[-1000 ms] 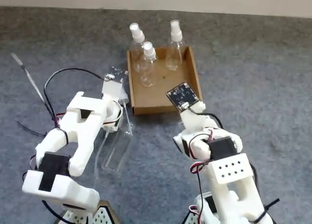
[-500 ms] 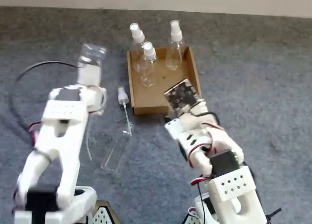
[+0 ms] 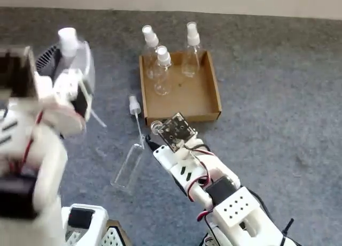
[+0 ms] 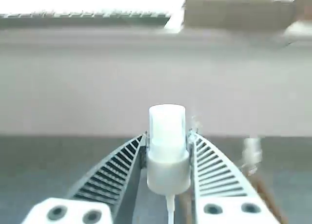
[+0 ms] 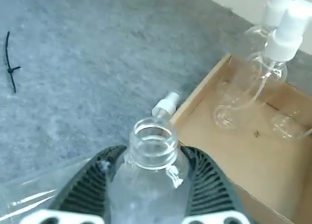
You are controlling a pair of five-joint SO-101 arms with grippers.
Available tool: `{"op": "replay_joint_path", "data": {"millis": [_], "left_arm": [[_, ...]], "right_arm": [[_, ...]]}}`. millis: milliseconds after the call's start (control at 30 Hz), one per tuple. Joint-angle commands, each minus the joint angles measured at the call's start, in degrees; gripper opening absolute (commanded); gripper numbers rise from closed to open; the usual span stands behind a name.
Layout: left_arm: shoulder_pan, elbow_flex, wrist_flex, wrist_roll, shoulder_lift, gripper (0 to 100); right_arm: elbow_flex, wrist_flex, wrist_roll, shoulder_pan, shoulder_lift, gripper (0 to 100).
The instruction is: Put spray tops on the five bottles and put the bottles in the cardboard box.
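Three capped bottles (image 3: 162, 69) in cardboard box (image 3: 209, 105)

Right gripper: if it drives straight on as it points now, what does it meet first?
Past the bottle the right gripper holds, likely the loose spray top on the carpet beside the cardboard box, though depth is unclear.

Five clear plastic bottles: three upright bottles (image 3: 162, 79) at the box, one open bottle (image 3: 127, 168) lying on the grey carpet (image 3: 278, 96), one raised bottle (image 3: 84, 61) in the right gripper.

Five white spray tops: three screwed-on tops (image 3: 163, 56), one loose top (image 3: 133, 103), one held top (image 4: 167, 156).

One shallow brown cardboard box (image 3: 208, 104).

Two white robot arms (image 3: 214, 187); the second gripper is the right gripper (image 5: 152, 153).

One black cable tie (image 5: 10, 63).
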Motion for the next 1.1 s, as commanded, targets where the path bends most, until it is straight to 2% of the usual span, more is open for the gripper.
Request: {"op": "replay_joint_path", "data": {"millis": [0,200,433,733,933,1067], "left_arm": [[11.74,-2.68,-0.35,1.14,-2.33,6],[21.58,3.03,-8.26,0.97,-2.24,6],[22.81,11.47,-18.29,0.88,-2.15,6],[29.23,15.08,-21.19,0.88,-2.15,6],[29.14,17.8,-21.36,0.44,-2.15,6],[28.97,20.09,-23.03,-3.08,-2.24,6]], "right_arm": [[1.71,-2.15,-3.34,-0.22,-7.69,0.4],[7.43,3.47,-3.69,-0.31,-20.97,0.4],[8.31,8.22,-3.52,-0.31,-29.32,0.4],[8.31,9.27,-3.6,-0.22,-30.29,0.4],[8.31,9.27,-3.6,-0.22,-30.37,0.4],[8.31,9.27,-3.6,-0.22,-30.37,0.4]]}}
